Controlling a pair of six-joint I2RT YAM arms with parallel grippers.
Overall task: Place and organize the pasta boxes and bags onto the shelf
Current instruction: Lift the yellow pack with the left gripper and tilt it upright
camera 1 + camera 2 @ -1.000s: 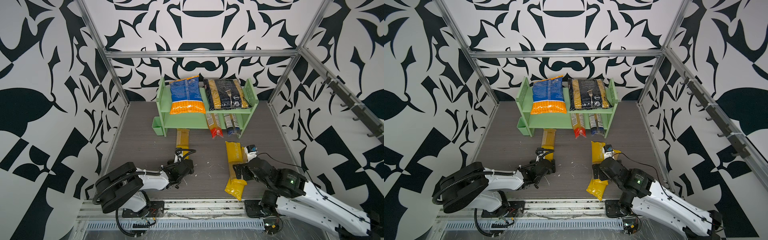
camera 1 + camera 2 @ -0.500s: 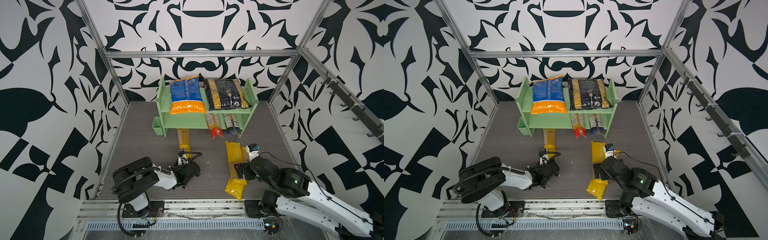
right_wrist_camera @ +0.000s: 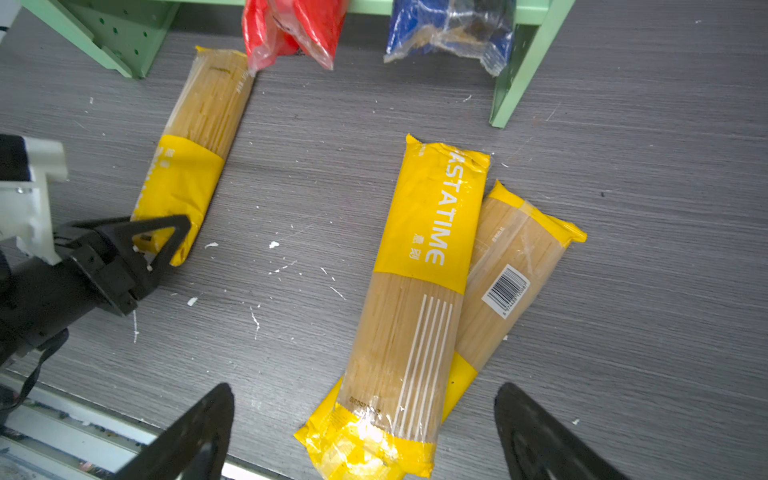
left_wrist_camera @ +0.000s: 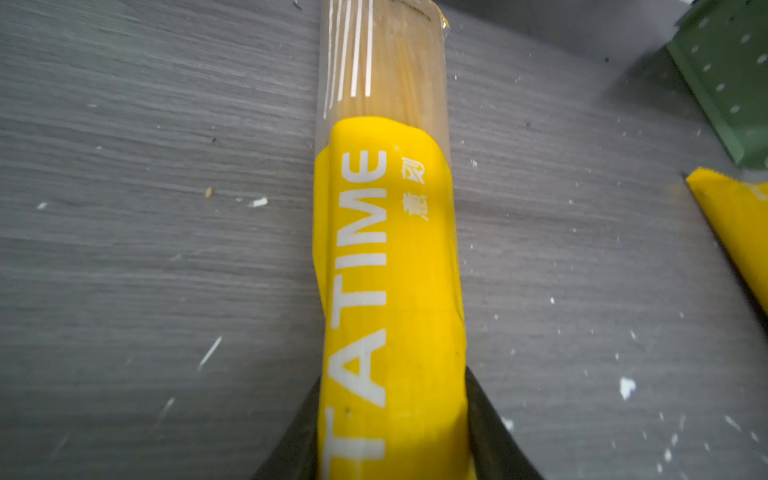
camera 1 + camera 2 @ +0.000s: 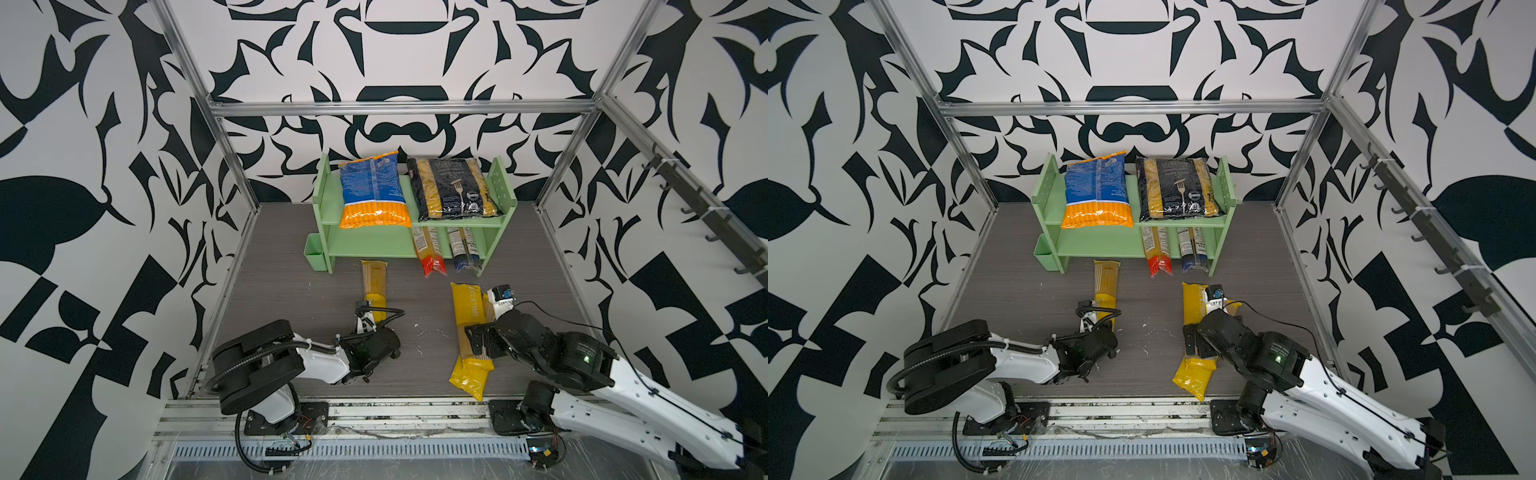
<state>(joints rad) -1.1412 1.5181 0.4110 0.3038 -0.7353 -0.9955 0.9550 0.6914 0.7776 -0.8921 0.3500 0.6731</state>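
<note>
While low, L gripper (image 4: 392, 376) round pack (image 4: 388, 232).

Walls (image 5: 83, 166) were all black-and-white swirls, and the floor (image 5: 282, 291) was grey woodgrain flecked white. Shelf (image 5: 365, 245) and cup (image 5: 312, 251) were pale green. The blue bag (image 5: 372, 187) had an orange end, and the black bag (image 5: 453, 189) showed gold pasta and a white fork. There was a red-ended pack (image 5: 432, 259) and a blue-ended pack (image 5: 466, 253). The lone pack (image 4: 390, 270) wore yellow with white lettering, tan spaghetti and white stripes. The striped pack (image 3: 419, 291) matched it, and the barcode pack (image 3: 515, 266) was tan with yellow ends. Left gripper (image 4: 392, 449) and right gripper (image 3: 361, 432) were black.
</note>
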